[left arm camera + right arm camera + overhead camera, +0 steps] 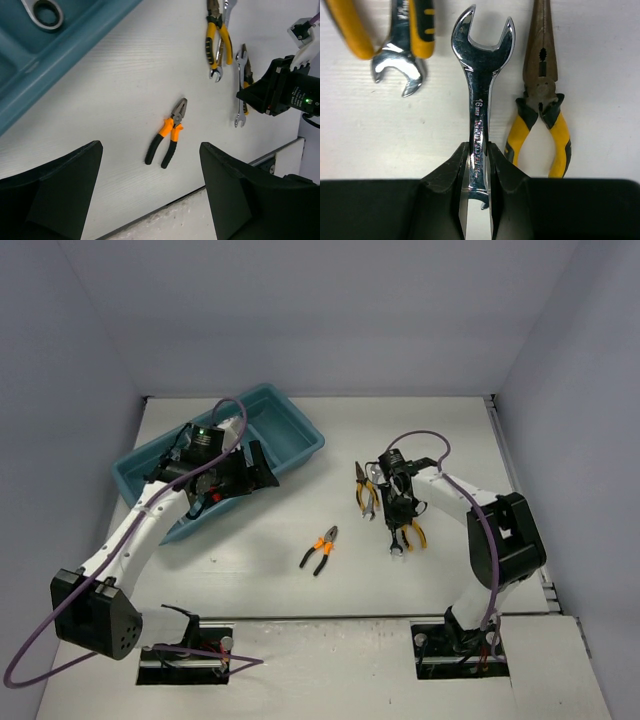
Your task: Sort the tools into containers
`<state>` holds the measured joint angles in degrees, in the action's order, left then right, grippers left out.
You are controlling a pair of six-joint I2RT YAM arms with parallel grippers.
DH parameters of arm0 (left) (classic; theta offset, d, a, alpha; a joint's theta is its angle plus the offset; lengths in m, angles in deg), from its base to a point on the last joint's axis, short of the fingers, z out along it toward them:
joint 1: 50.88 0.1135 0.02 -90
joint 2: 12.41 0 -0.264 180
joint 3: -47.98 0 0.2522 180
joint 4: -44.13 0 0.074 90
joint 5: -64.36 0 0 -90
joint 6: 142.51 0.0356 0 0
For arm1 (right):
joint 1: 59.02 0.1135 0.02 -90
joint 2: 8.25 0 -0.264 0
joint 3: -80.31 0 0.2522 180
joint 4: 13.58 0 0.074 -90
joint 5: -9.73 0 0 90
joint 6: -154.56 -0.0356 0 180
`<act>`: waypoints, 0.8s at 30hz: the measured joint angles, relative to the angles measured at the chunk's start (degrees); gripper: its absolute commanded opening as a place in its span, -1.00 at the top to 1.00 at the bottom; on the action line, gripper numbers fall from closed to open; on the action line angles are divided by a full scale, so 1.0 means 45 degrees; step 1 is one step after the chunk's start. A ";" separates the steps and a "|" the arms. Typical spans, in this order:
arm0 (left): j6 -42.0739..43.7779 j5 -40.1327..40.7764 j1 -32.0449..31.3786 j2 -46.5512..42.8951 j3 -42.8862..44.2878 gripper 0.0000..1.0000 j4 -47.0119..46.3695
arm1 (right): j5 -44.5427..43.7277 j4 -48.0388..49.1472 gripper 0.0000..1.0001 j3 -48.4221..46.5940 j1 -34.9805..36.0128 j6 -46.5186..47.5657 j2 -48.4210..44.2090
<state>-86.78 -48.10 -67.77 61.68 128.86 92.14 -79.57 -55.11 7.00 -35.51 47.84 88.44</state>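
- Silver wrench [481, 100] is held just above the white table [420, 430], my right gripper [479, 150] clenched on its shank, yellow-handled pliers [540, 115] just beside it.
- My left gripper [149, 150] hangs released near the teal tray [300, 430].
- Sorting looks partly done. One ring wrench [46, 11] shows in the tray, while orange pliers [320, 549] and several tools by the right arm wait outside.
- My left arm hides most compartments, so I cannot tell their contents.

The tray [298, 418] is sitting far left on the table [420, 430], a ring wrench [47, 12] lying in it; lone pliers [320, 549] are lying mid-table, and right of them an open-end wrench [481, 100] is held just above the table between long-nosed pliers [542, 100] and a second wrench [395, 57]
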 measured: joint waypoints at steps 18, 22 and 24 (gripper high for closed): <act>-0.3390 -0.0990 -0.2372 0.2014 -0.2085 -0.51 -0.6900 | 0.1191 -0.0258 1.00 -0.3074 0.2930 0.0020 -0.0860; -0.3615 -0.0982 -0.2939 0.2488 -0.2065 -0.50 -0.7533 | 0.1469 -0.0236 1.00 -0.3661 0.3583 -0.0054 -0.0860; -0.3684 -0.0943 -0.3126 0.2639 -0.2030 -0.49 -0.7702 | 0.1639 -0.0194 1.00 -0.3774 0.3829 -0.0112 -0.0860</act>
<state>-103.35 -52.35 -81.84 73.56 119.73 57.48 -72.19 -55.98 -9.98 -18.28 47.33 84.57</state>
